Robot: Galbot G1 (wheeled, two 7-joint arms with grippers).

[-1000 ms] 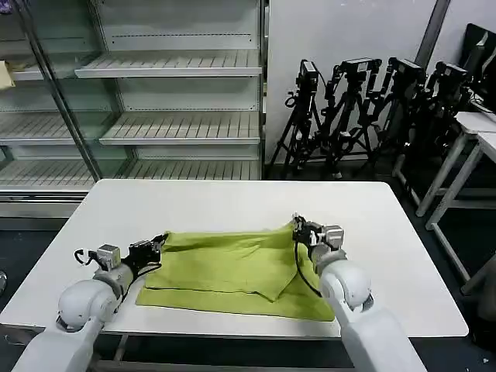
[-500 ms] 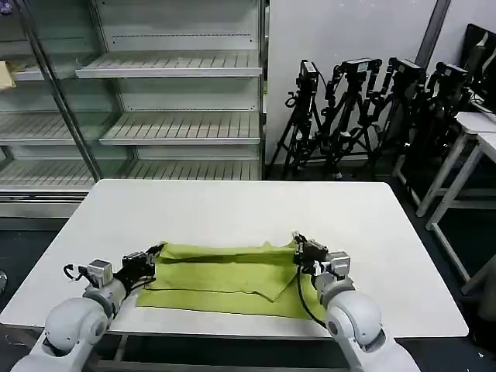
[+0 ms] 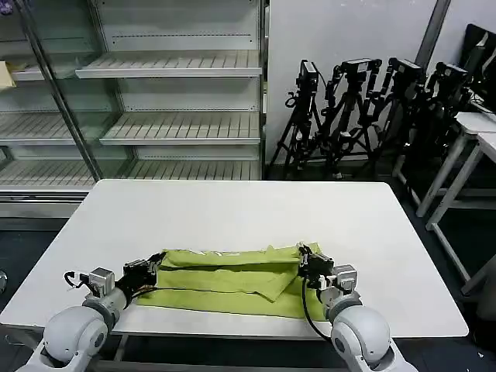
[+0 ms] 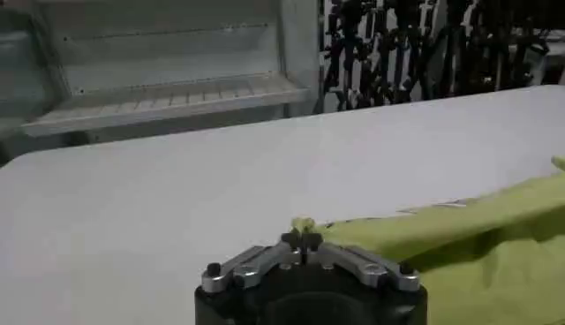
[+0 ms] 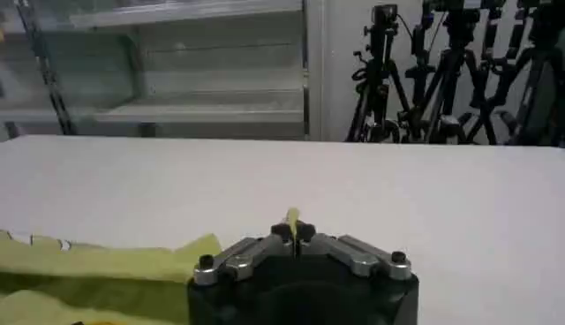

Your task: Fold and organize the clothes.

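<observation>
The lime T-shirt, the clothes, lies in a long folded band near the front edge of the white table. My left gripper is shut on the shirt's left end, low over the table. A tuft of lime cloth sticks out between its closed fingertips in the left wrist view. At the shirt's right end my right gripper is likewise shut on the fabric. A sliver of lime cloth rises between that gripper's fingertips. The upper layer sags between the two grips.
Behind the table stand empty metal shelves. Several black camera tripods line the wall at the back right. Another white table stands at the far right. The far half of my table is bare.
Both grippers have drawn back toward the front edge of the table, pulling the shirt's far edge over the rest. The shirt now lies as a narrower band.
</observation>
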